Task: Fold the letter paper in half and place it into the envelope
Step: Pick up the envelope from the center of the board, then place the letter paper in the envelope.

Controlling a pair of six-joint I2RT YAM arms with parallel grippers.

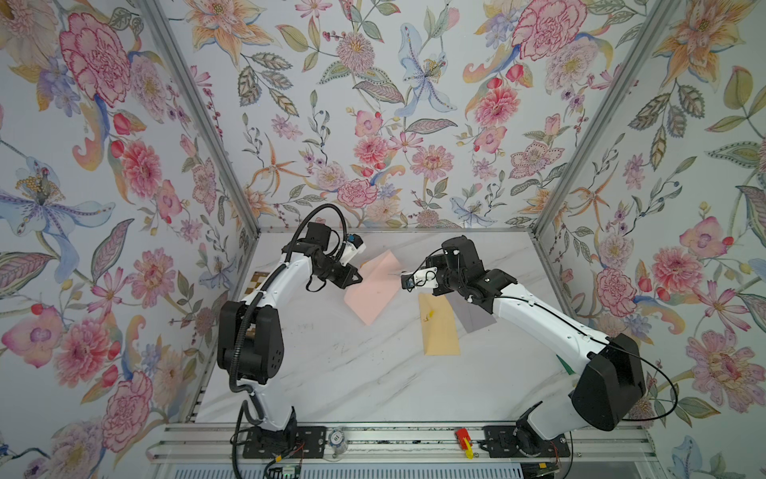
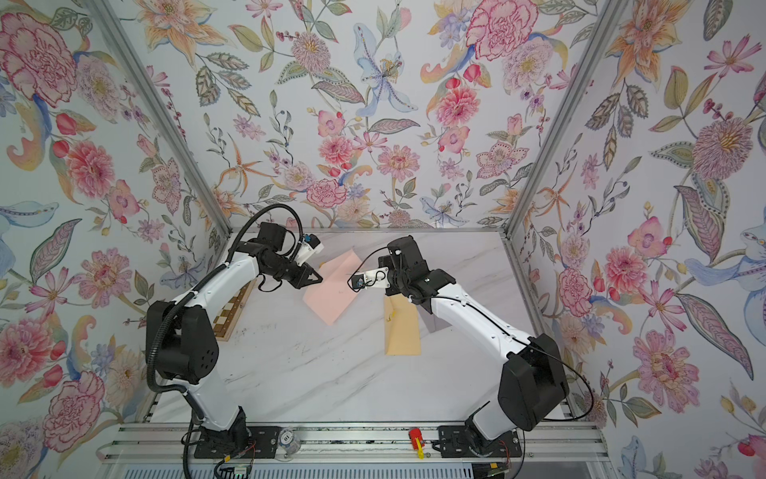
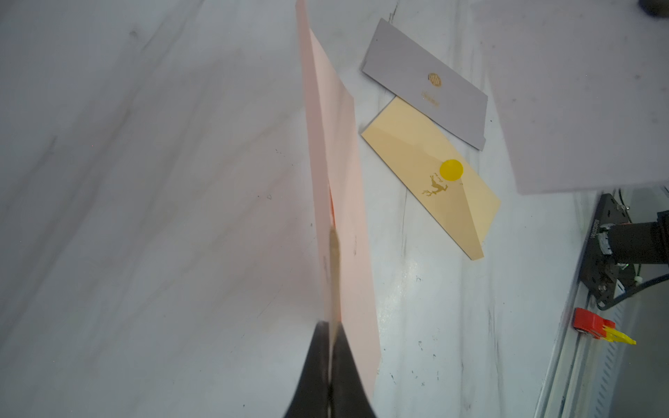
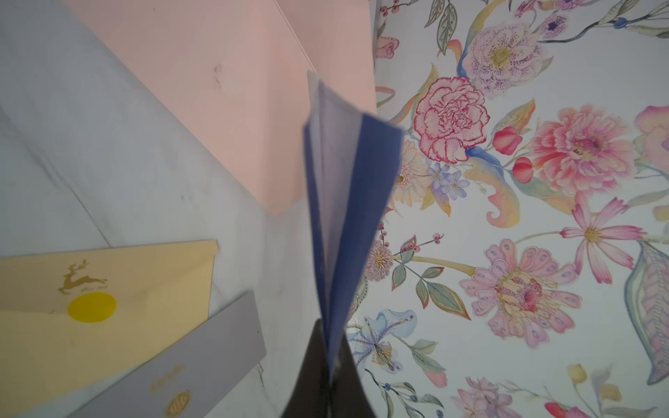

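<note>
The left gripper (image 3: 331,343) is pressed together on the left edge of the pink envelope (image 1: 373,290), holding it tilted over the far middle of the marble table (image 1: 373,381). Just to its right, the right gripper (image 4: 331,362) pinches the blue letter paper (image 4: 347,181), folded in half, its free end pointing at the envelope's right edge; I cannot tell whether it is inside. Right of centre, a yellow envelope (image 1: 439,327) lies flat on the table, and a grey envelope (image 3: 427,83) overlaps its far right edge, partly under the right arm.
</note>
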